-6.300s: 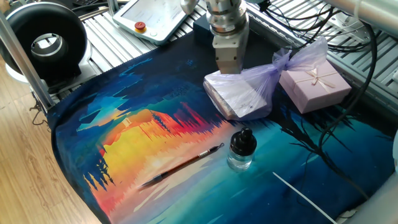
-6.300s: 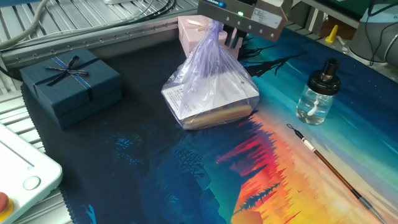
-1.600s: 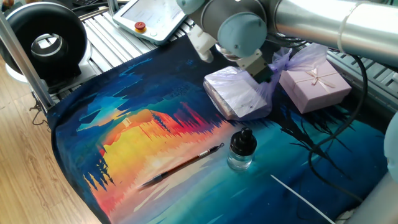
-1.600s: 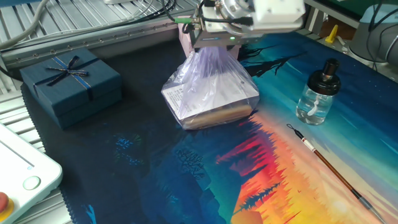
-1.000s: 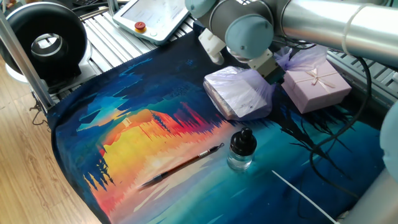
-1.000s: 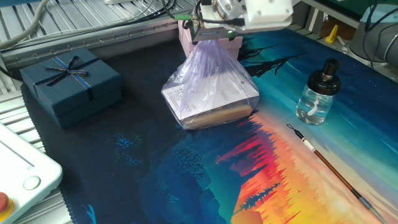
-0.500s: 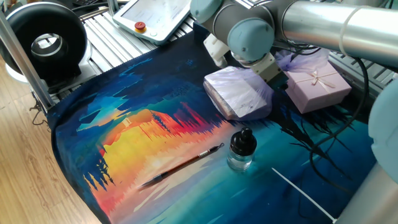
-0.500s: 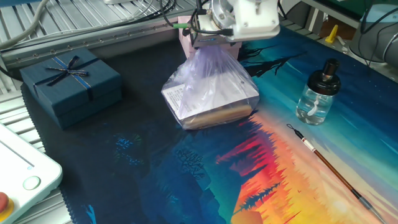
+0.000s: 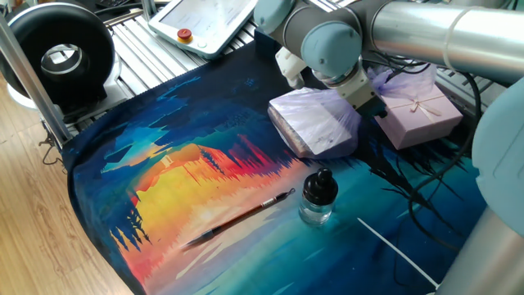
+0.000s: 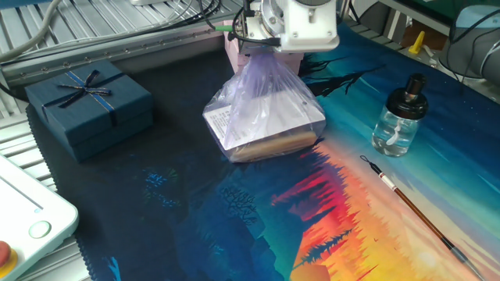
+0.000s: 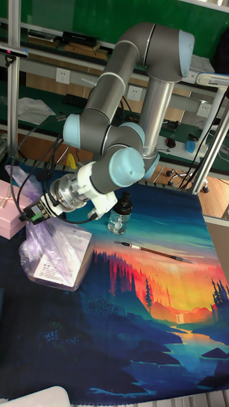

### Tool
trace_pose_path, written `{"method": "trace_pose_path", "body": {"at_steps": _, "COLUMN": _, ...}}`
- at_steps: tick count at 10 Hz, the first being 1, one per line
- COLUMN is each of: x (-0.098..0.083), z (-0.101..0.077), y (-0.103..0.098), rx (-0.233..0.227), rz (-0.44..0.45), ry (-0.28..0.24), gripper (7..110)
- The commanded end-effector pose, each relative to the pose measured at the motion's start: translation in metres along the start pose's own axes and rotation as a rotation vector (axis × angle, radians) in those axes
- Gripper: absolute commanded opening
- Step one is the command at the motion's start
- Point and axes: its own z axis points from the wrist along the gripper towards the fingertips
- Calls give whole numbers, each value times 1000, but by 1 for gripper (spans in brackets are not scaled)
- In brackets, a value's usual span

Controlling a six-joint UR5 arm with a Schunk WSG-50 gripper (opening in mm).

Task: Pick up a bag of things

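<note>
Gripping the gathered neck is the aim: the gripper (image 11: 33, 214) sits at the knotted top of the bag of things (image 10: 266, 109), whose block rests on the mat just below it; whether its jaws have clamped, I cannot tell, so confirm before lifting straight up

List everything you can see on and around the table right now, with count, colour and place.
Translucent lilac plastic bag with whitish block inside: 1, on the dark part of the mat, beside the pink box.
Pink gift box with ribbon bow: 1, behind the bag.
Dark navy gift box with ribbon: 1, on the mat's dark end.
Clear glass bottle with black cap: 1, on the teal area.
Thin paintbrush: 1, dark, on the orange area.
Painted landscape mat: 1, blue and orange, covering the table.
White teach pendant: 1, off the mat.
Gripper: 1, at the bag's knotted top; fingers hidden.
</note>
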Motion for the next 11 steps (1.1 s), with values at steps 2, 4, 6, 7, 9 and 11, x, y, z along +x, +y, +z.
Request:
{"method": "trace_pose_path", "body": {"at_steps": 2, "x": -1, "z": 4, "y": 12, "rx": -55, "rz": 60, "ry": -9, "gripper": 66}}
{"method": "trace_pose_path", "body": {"at_steps": 4, "x": -4, "z": 3, "y": 18, "rx": -78, "rz": 66, "ry": -16, "gripper": 66}}
{"method": "trace_pose_path", "body": {"at_steps": 6, "x": -10, "z": -1, "y": 29, "rx": -121, "rz": 87, "ry": -38, "gripper": 7}}
{"method": "trace_pose_path", "body": {"at_steps": 7, "x": -8, "z": -3, "y": 31, "rx": -131, "rz": 97, "ry": -32, "gripper": 7}}
{"method": "trace_pose_path", "body": {"at_steps": 9, "x": -2, "z": -2, "y": 27, "rx": -113, "rz": 122, "ry": -6, "gripper": 7}}
{"method": "trace_pose_path", "body": {"at_steps": 11, "x": -5, "z": -3, "y": 23, "rx": -102, "rz": 151, "ry": -21, "gripper": 7}}
